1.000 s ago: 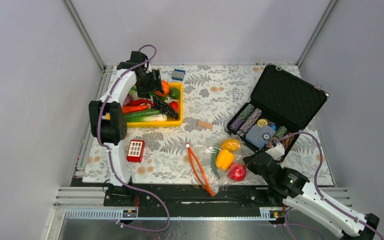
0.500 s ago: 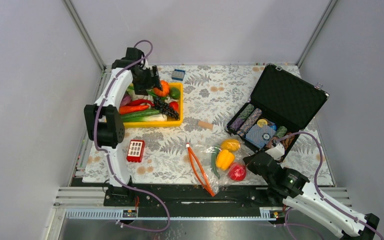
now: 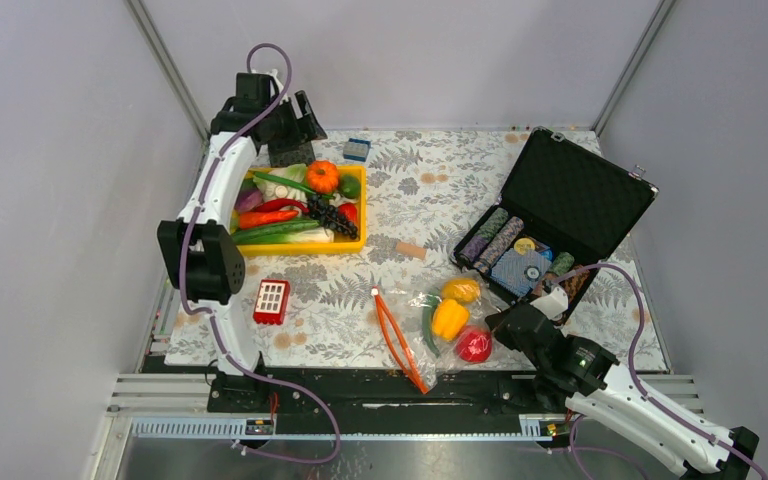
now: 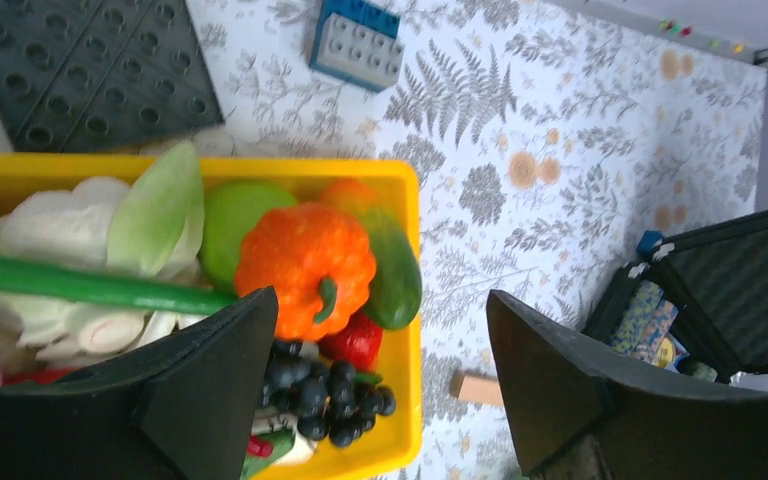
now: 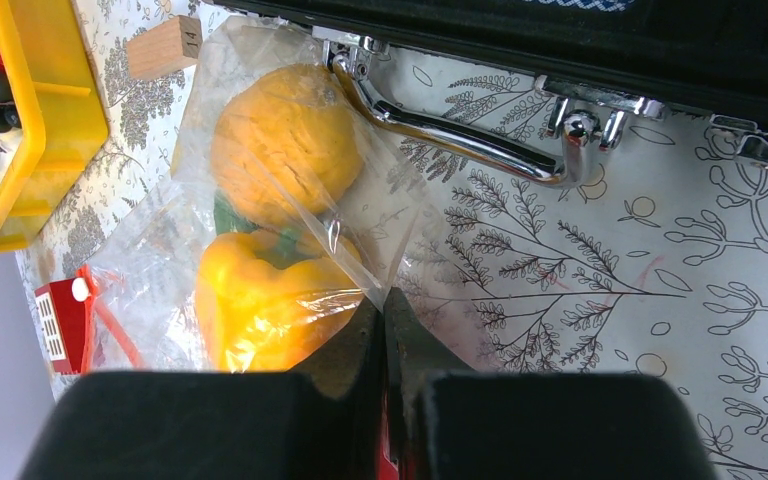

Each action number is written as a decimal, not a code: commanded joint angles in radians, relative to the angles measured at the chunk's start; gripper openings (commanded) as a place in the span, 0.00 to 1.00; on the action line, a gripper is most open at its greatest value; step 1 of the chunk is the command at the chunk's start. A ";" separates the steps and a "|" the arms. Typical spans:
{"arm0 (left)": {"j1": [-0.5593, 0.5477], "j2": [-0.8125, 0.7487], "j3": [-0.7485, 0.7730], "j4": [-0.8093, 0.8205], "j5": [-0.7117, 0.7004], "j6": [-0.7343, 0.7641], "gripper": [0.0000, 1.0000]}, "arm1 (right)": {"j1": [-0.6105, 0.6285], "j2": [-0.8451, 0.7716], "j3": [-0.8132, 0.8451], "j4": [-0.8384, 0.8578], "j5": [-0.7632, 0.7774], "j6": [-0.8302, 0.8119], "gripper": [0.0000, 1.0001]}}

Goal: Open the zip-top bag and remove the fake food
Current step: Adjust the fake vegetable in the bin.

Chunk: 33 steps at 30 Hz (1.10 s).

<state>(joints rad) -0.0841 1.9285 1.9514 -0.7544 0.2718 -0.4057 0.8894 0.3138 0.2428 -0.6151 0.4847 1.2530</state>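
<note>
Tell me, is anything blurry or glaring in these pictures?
Top external view: even, soft light, faint shadows, sharp. Left wrist view: the orange pumpkin is crisp, but the jaws are dark, soft-edged blurs. Right wrist view: the zip-top bag glints and veils the yellow pepper, the chrome handle shines, the jaws are an unfocused black mass.

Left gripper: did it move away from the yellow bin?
Yes. The left gripper has pulled back toward the far wall, past the far rim of the yellow bin; earlier it hung over the bin.
</note>
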 commanded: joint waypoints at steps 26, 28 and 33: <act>-0.135 0.191 0.043 0.211 -0.359 0.076 0.55 | 0.003 -0.010 -0.002 -0.002 -0.006 -0.011 0.00; -0.139 0.193 0.049 0.204 -0.368 0.090 0.55 | 0.003 -0.013 -0.005 -0.003 -0.006 -0.010 0.00; -0.153 0.212 0.079 0.159 -0.396 0.131 0.54 | 0.003 -0.012 -0.005 -0.002 -0.007 -0.005 0.00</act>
<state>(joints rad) -0.2207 2.1231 1.9697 -0.5827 -0.0685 -0.3290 0.8894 0.3080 0.2413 -0.6155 0.4694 1.2499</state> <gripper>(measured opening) 0.540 0.039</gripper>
